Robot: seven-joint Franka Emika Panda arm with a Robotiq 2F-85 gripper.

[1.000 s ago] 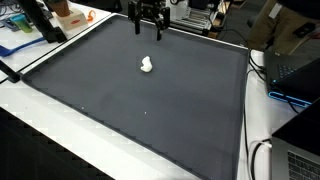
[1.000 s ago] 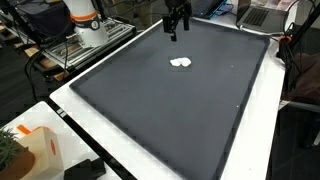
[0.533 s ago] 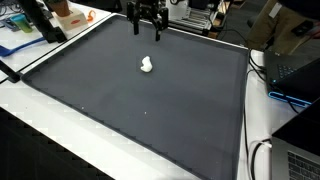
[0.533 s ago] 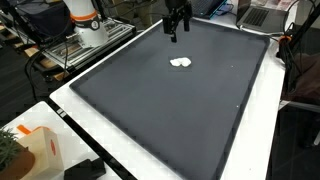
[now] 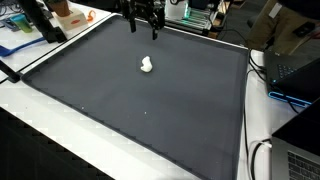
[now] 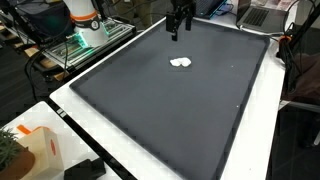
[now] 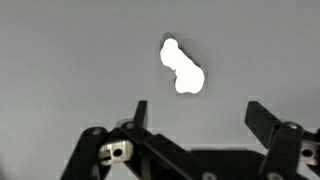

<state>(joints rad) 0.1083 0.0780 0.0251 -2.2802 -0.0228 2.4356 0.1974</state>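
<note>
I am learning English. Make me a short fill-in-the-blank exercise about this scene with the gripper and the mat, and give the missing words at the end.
1. The jaws of the gripper stand ____.
2. The small lump lying on the dark mat has the colour ____.
3. Between its fingers the gripper holds ____.
Missing words: open; white; nothing.
</note>
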